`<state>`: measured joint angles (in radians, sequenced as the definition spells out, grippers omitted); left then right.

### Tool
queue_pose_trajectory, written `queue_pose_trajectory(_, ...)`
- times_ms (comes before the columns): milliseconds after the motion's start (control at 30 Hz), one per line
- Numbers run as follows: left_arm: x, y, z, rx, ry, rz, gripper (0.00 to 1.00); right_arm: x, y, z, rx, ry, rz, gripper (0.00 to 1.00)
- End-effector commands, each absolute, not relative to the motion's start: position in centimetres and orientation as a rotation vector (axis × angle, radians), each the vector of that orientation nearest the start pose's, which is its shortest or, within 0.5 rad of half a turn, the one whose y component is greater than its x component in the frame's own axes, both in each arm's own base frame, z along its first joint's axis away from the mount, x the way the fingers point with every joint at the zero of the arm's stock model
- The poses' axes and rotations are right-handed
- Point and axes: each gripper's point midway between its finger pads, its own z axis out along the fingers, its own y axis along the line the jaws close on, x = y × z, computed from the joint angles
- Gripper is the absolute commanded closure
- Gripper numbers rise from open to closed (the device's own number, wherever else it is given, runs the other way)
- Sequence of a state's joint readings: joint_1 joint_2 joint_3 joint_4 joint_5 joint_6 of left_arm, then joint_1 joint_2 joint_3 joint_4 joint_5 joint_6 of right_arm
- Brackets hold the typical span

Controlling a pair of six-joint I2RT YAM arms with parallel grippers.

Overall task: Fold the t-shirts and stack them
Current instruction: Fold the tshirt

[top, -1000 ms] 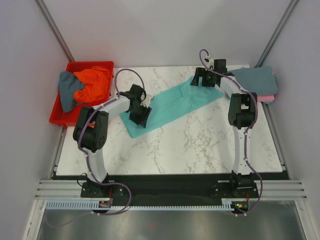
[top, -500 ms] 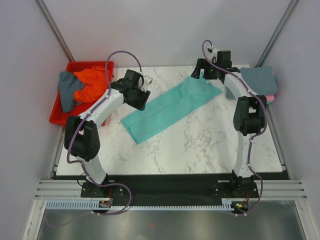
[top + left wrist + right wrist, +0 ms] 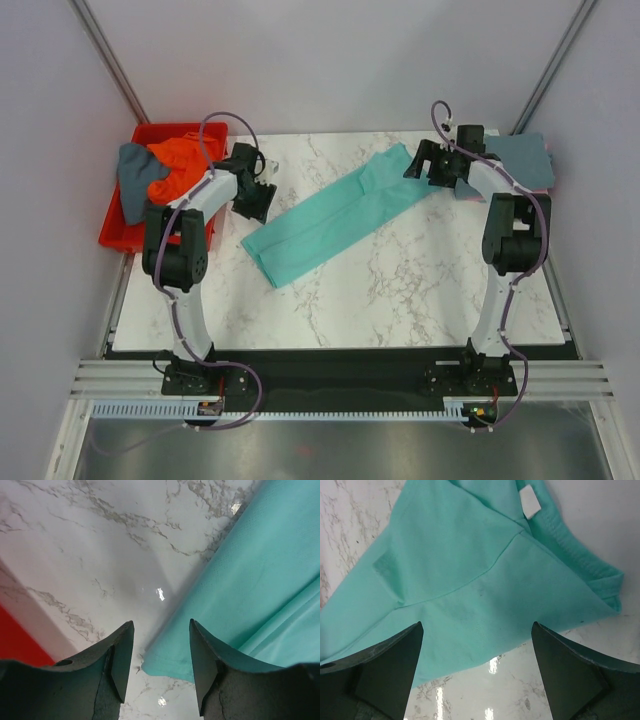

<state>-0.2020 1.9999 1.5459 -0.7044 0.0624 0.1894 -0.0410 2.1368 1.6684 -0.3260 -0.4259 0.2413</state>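
A teal t-shirt (image 3: pixel 335 213), folded into a long strip, lies diagonally on the marble table (image 3: pixel 400 290). My left gripper (image 3: pixel 253 197) is open and empty just off the strip's left end; in the left wrist view the shirt's corner (image 3: pixel 170 666) lies between its fingers (image 3: pixel 120 655). My right gripper (image 3: pixel 428 167) is open and empty over the strip's right end; the collar with a white tag (image 3: pixel 530 502) shows in the right wrist view. A stack of folded shirts (image 3: pixel 522 160), grey over pink, lies at the right edge.
A red bin (image 3: pixel 125 225) at the table's left holds an orange shirt (image 3: pixel 185 165) and a grey-blue shirt (image 3: pixel 135 180). Frame posts rise at both back corners.
Both grippers let go of the teal shirt and moved outward, the left towards the red bin, the right towards the stack. The shirt now lies flat on the table.
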Motion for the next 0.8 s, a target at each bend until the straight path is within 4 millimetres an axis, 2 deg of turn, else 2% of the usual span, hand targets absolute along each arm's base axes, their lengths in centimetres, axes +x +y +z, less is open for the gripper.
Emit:
queue_pose_trajectory(0,44.0,-9.3,5.5,0.596,2.645,-0.113,0.45,54.0,6.7,7.8,0.144,2.369,0.648,0.02)
queue_pose_trajectory(133,43.3,-9.7,3.1,0.594,2.709,-0.152,0.45,53.8,6.8,6.3,0.157,2.400,0.654,0.02)
queue_pose_trajectory(267,42.4,-9.8,1.7,0.587,2.755,-0.180,0.46,53.6,6.8,4.7,0.161,2.428,0.650,0.02)
queue_pose_trajectory(433,40.8,-9.9,1.3,0.588,2.795,-0.196,0.47,54.8,7.0,3.7,0.150,2.429,0.645,0.02)
queue_pose_trajectory(467,40.0,-10.0,0.9,0.591,2.815,-0.203,0.47,55.1,7.1,3.0,0.149,2.437,0.643,0.02)
queue_pose_trajectory(533,38.9,-10.5,1.5,0.608,2.813,-0.234,0.49,56.4,7.5,3.3,0.130,2.414,0.638,0.02)
queue_pose_trajectory(567,37.7,-10.6,1.1,0.618,2.839,-0.246,0.49,56.7,7.7,2.5,0.130,2.424,0.636,0.02)
queue_pose_trajectory(633,36.7,-11.3,1.5,0.650,2.832,-0.261,0.50,58.1,7.9,3.1,0.115,2.393,0.626,0.02)
queue_pose_trajectory(667,35.6,-11.4,1.1,0.663,2.851,-0.263,0.50,58.3,8.9,2.3,0.097,2.401,0.632,0.02)
queue_pose_trajectory(700,35.0,-11.9,1.1,0.692,2.852,-0.266,0.50,59.0,10.1,3.0,0.066,2.381,0.644,0.02)
queue_pose_trajectory(733,34.6,-12.3,1.6,0.706,2.838,-0.268,0.50,59.3,10.6,3.1,0.054,2.374,0.647,0.02)
queue_pose_trajectory(767,33.5,-12.4,1.1,0.727,2.858,-0.270,0.50,59.6,11.0,2.5,0.052,2.374,0.650,0.02)
